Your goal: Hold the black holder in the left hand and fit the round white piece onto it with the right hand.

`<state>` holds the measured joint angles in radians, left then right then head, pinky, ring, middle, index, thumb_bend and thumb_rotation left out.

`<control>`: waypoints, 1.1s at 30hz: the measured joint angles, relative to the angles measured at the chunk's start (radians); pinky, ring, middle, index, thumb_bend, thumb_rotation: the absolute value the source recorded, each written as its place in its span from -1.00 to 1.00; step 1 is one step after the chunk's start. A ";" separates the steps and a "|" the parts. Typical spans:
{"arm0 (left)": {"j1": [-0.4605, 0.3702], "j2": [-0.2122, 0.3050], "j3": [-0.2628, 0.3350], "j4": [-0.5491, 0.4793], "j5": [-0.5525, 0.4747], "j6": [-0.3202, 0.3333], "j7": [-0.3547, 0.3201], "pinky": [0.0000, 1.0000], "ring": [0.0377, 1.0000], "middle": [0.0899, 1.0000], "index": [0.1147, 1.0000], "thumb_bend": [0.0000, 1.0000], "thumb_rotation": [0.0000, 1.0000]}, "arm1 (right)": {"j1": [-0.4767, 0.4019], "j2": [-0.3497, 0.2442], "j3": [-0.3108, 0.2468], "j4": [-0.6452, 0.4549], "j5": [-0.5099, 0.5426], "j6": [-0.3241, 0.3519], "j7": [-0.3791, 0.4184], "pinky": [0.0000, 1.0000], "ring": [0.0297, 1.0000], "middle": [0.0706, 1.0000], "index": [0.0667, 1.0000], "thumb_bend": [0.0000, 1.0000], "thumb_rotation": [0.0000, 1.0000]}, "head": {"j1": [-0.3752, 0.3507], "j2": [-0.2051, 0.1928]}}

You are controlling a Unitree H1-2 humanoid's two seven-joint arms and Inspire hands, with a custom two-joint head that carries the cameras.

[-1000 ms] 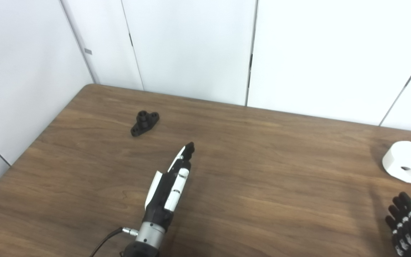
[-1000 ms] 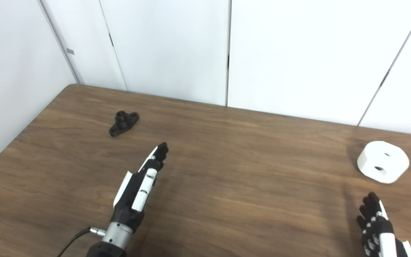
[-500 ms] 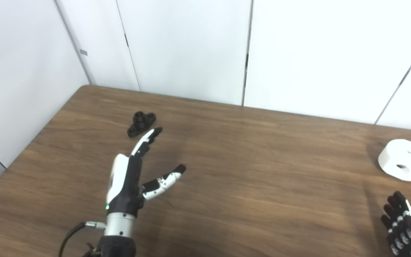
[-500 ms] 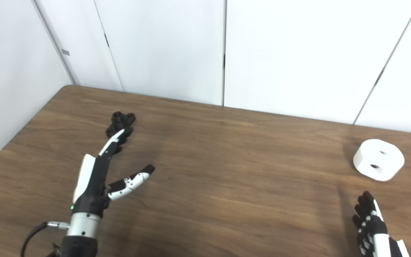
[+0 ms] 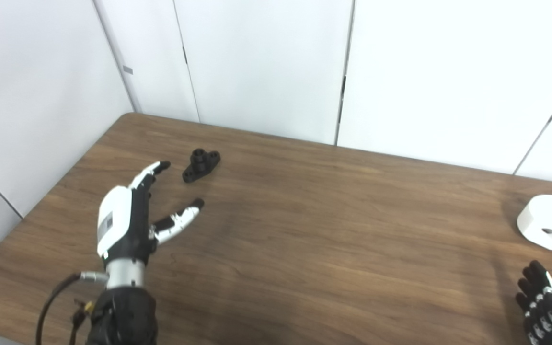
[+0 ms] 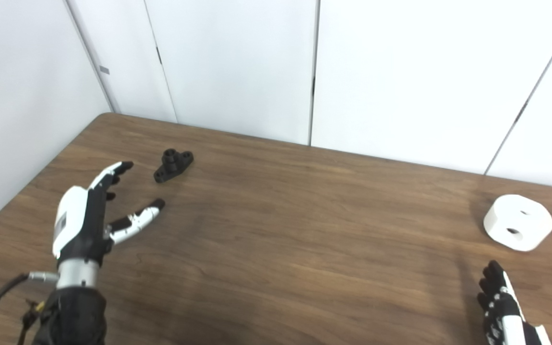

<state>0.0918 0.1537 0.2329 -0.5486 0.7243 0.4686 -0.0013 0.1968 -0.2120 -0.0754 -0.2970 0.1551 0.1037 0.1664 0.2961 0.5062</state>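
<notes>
1. My left hand [image 5: 127, 223] hovers over the table's [image 5: 304, 249] left part, spread wide and holding nothing — fingers pointing away from me, thumb [image 5: 180, 221] angled out to the right.
2. The holder [image 5: 201, 164] lies on the wood just beyond and to the right of my left fingertips, apart from them, its short round post standing up from a flat base.
3. The white piece [image 6: 518, 222] sits near the table's right edge, well apart from the holder, with two holes showing, one in its top and a larger one in its front side.
4. My right hand [image 6: 503, 306] shows only in part at the bottom right corner, fingers extended toward the white piece but short of it — empty as far as I can see.
</notes>
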 measured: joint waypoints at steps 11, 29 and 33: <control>-0.119 0.104 0.022 0.215 0.002 -0.001 0.004 0.68 0.83 0.77 0.54 0.68 -0.27 | 0.000 0.000 0.003 0.000 0.005 -0.001 -0.002 1.00 1.00 1.00 0.98 0.17 1.00 | -0.003 0.006; -0.314 0.213 -0.083 0.569 0.031 0.003 0.042 0.92 0.86 0.76 0.47 0.77 -0.22 | 0.006 0.001 0.012 -0.008 -0.016 0.003 -0.010 1.00 1.00 1.00 0.96 0.14 1.00 | -0.037 0.011; -0.340 0.228 -0.102 0.619 0.030 0.003 0.053 0.92 0.85 0.75 0.42 0.75 -0.30 | 0.007 0.002 0.012 -0.008 -0.015 0.004 -0.010 1.00 1.00 1.00 0.96 0.13 1.00 | -0.035 0.015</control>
<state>-0.2486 0.3821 0.1310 0.0700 0.7543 0.4713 0.0521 0.2039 -0.2101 -0.0637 -0.3046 0.1405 0.1077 0.1561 0.2608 0.5216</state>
